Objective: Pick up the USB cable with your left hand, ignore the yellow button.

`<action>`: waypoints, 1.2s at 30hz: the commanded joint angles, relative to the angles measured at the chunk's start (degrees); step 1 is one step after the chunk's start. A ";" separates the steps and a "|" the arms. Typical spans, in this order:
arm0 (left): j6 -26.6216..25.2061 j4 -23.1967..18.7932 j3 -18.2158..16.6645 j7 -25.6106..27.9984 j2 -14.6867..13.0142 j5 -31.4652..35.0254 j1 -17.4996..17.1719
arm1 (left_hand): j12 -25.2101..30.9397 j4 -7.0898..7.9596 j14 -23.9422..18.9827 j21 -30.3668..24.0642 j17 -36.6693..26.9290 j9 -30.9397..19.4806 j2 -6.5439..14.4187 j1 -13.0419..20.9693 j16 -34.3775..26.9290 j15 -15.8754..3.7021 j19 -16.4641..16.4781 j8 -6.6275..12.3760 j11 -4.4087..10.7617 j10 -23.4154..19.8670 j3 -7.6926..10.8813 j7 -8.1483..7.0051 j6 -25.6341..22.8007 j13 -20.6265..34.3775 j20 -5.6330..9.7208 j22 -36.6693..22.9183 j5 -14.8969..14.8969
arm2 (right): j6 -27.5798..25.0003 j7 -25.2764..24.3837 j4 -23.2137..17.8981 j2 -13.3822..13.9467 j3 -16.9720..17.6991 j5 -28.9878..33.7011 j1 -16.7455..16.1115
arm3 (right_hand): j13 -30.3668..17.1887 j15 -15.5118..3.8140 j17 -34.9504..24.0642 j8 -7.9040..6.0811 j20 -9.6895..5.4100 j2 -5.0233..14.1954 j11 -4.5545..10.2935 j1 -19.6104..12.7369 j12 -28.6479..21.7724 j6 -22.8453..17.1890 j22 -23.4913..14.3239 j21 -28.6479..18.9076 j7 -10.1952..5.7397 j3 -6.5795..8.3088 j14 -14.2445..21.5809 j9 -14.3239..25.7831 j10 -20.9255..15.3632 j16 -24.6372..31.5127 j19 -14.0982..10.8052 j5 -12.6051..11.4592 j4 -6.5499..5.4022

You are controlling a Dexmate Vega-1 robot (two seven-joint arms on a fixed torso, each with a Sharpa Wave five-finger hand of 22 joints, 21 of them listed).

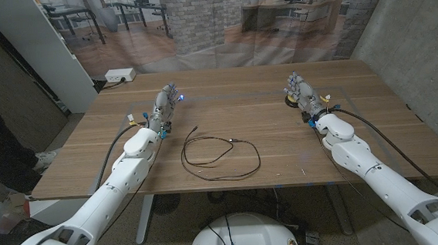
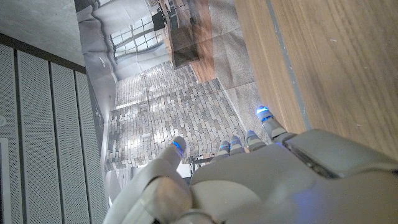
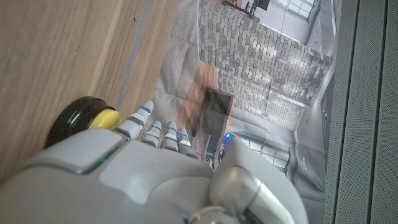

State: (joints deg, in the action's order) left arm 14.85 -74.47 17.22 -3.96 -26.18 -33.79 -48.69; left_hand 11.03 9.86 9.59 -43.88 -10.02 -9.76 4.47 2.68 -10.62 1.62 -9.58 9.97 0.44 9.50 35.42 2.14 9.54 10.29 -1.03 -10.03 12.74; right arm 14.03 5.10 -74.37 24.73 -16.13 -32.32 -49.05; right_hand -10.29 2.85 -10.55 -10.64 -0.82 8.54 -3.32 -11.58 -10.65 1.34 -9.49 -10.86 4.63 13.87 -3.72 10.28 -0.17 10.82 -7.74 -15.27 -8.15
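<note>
A thin black USB cable (image 1: 220, 156) lies in a loose loop on the wooden table (image 1: 225, 99) at its middle front. My left hand (image 1: 166, 104) stands at the table's left, behind and to the left of the cable, fingers apart and holding nothing; its back shows in the lower part of the left wrist view (image 2: 261, 180). My right hand (image 1: 300, 93) stands at the right, open and holding nothing. The yellow button (image 1: 289, 102) on a black base sits just beside that hand, and it shows next to the fingers (image 3: 140, 121) as a yellow button (image 3: 93, 118) in the right wrist view.
A white power strip (image 1: 120, 75) lies on the table's far left corner. A backdrop printed with an office scene (image 1: 212, 22) hangs behind the table. A grey wall (image 1: 422, 39) stands close on the right.
</note>
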 commanded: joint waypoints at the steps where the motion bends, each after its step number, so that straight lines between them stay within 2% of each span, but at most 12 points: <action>1: -4.99 -0.71 -11.67 -7.69 9.11 11.35 -1.41 | 0.35 -0.10 3.62 -0.15 -0.19 -0.15 4.77 -0.02 -0.20 0.15 -7.93 0.36 0.12 1.78 0.38 0.04 3.27 0.18 -0.34 -0.16 0.34 | -5.85 11.40 -0.27 -16.46 19.42 18.42 -1.56 | -0.28 -0.04 -0.16 -0.27 -0.05 0.23 -0.48 -0.62 -0.40 0.06 -0.26 -0.31 0.44 0.45 -0.52 0.23 -0.09 0.24 -0.45 -0.31 0.11; 3: -5.62 -0.81 -13.24 -8.81 10.49 13.14 -1.46 | 0.36 -0.13 3.57 -0.13 -0.18 -0.15 4.75 -0.03 -0.22 0.19 -7.83 0.38 0.22 1.76 0.37 -0.02 3.22 0.18 -0.73 -0.16 0.34 | -6.43 13.20 -0.42 -18.72 21.87 21.14 -1.38 | -0.28 -0.05 -0.16 -0.27 -0.05 0.22 -0.48 -0.61 -0.39 0.06 -0.26 -0.31 0.46 0.47 -0.52 0.23 -0.08 0.23 -0.44 -0.30 0.13; 4: -6.26 -0.81 -13.71 -9.65 10.71 14.27 -1.26 | 0.41 -0.18 3.50 -0.09 -0.16 -0.16 4.73 -0.05 -0.23 0.26 -7.70 0.41 0.26 1.64 0.36 -0.09 3.16 0.19 -1.51 -0.17 0.36 | -6.64 14.12 -0.42 -19.77 23.00 22.29 -1.25 | -0.28 -0.05 -0.16 -0.27 -0.05 0.21 -0.51 -0.61 -0.40 0.06 -0.26 -0.31 0.48 0.48 -0.53 0.23 -0.10 0.23 -0.45 -0.30 0.14; 6: -7.23 -1.05 -14.86 -11.01 11.37 16.01 -1.12 | 0.43 -0.22 3.36 -0.06 -0.16 -0.16 4.72 -0.06 -0.28 0.57 -7.57 0.47 0.23 1.60 0.35 -0.11 2.98 0.19 -2.11 -0.17 0.37 | -6.97 15.61 -0.50 -21.66 25.05 24.53 -1.04 | -0.28 -0.06 -0.16 -0.27 -0.06 0.20 -0.51 -0.60 -0.39 0.06 -0.26 -0.31 0.48 0.49 -0.51 0.23 -0.09 0.23 -0.46 -0.29 0.15; 14: -9.44 -2.84 -18.29 -15.51 13.36 21.24 -0.74 | 0.48 -0.28 3.23 0.03 -0.15 -0.17 4.68 -0.06 -0.31 0.75 -7.47 0.59 0.14 1.48 0.34 -0.10 2.62 0.20 -2.12 -0.18 0.38 | -7.38 19.93 -0.68 -27.26 31.21 30.85 -0.13 | -0.28 0.07 -0.16 -0.25 -0.01 0.14 -0.50 -0.54 -0.39 0.11 -0.26 -0.31 0.47 0.54 -0.44 0.23 -0.11 0.24 -0.52 -0.25 0.19; 21: -11.94 -4.64 -19.75 -19.97 13.65 23.88 -0.47 | 0.67 -0.50 2.78 0.09 -0.11 -0.18 4.41 0.00 -0.42 1.15 -7.13 0.67 -0.03 0.98 0.29 -0.02 2.29 0.21 -2.57 -0.18 0.36 | -7.30 22.34 -0.49 -30.10 34.42 34.19 0.80 | -0.28 0.19 -0.16 -0.25 0.03 0.10 -0.62 -0.45 -0.40 0.11 -0.26 -0.31 0.50 0.59 -0.41 0.23 -0.20 0.23 -0.57 -0.21 0.21; 29: -14.76 -6.98 -20.45 -23.81 12.81 26.60 -0.33 | 0.85 -0.77 2.17 0.18 -0.07 -0.18 4.17 0.13 -0.56 1.44 -6.83 0.70 -0.16 0.47 0.28 -0.10 2.02 0.23 -2.80 -0.19 0.35 | -7.33 23.84 -0.69 -32.13 36.90 36.40 1.06 | -0.28 0.21 -0.16 -0.26 0.03 0.06 -0.65 -0.39 -0.38 0.09 -0.26 -0.31 0.53 0.63 -0.40 0.23 -0.17 0.22 -0.62 -0.18 0.24; 30: -15.00 -7.29 -20.52 -24.09 12.75 26.93 -0.33 | 0.85 -0.85 1.95 0.23 -0.06 -0.19 4.08 0.17 -0.61 1.50 -6.79 0.71 -0.13 0.41 0.27 -0.15 1.96 0.24 -3.22 -0.19 0.34 | -7.26 24.05 -0.64 -32.30 37.13 36.56 1.11 | -0.28 0.22 -0.16 -0.26 0.04 0.06 -0.67 -0.39 -0.38 0.09 -0.26 -0.31 0.53 0.64 -0.40 0.23 -0.18 0.22 -0.62 -0.18 0.24; 31: -15.14 -7.50 -20.57 -24.48 12.64 27.19 -0.30 | 0.90 -1.00 1.06 0.27 -0.10 -0.20 3.80 0.20 -0.84 2.06 -6.35 0.66 -0.04 0.20 0.18 -0.21 1.87 0.26 -4.44 -0.22 0.29 | -7.19 24.16 -0.65 -32.49 37.33 36.76 1.14 | -0.28 0.21 -0.17 -0.25 0.07 0.05 -0.68 -0.37 -0.38 0.12 -0.26 -0.31 0.50 0.65 -0.38 0.23 -0.17 0.22 -0.62 -0.17 0.24; 36: -15.95 -8.59 -20.73 -26.27 11.99 28.48 -0.15 | 1.24 -1.08 -0.04 0.29 -0.14 -0.21 3.84 0.27 -1.12 2.21 -5.78 0.91 -0.05 -0.84 0.22 -0.09 0.97 0.29 -4.97 -0.26 0.29 | -6.95 24.85 -0.56 -33.17 38.17 37.42 1.33 | -0.29 0.18 -0.17 -0.24 0.08 0.03 -0.77 -0.34 -0.39 0.16 -0.26 -0.31 0.52 0.68 -0.38 0.24 -0.22 0.22 -0.64 -0.15 0.26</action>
State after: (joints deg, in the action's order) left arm 1.43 -80.56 -2.31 -25.83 -13.44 -8.63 -49.15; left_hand 11.88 9.23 9.67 -43.64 -10.01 -9.74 4.64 2.84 -11.28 3.59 -9.65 10.59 0.53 9.32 35.54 2.14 9.53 10.27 -5.65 -10.01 12.74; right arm 6.87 27.66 -74.92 -6.04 19.25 2.46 -48.22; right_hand -10.27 2.84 -10.53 -10.64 -0.82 8.54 -3.59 -11.57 -10.64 1.34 -9.48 -10.86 4.62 14.10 -3.70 10.27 -0.31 10.81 -7.72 -15.26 -7.91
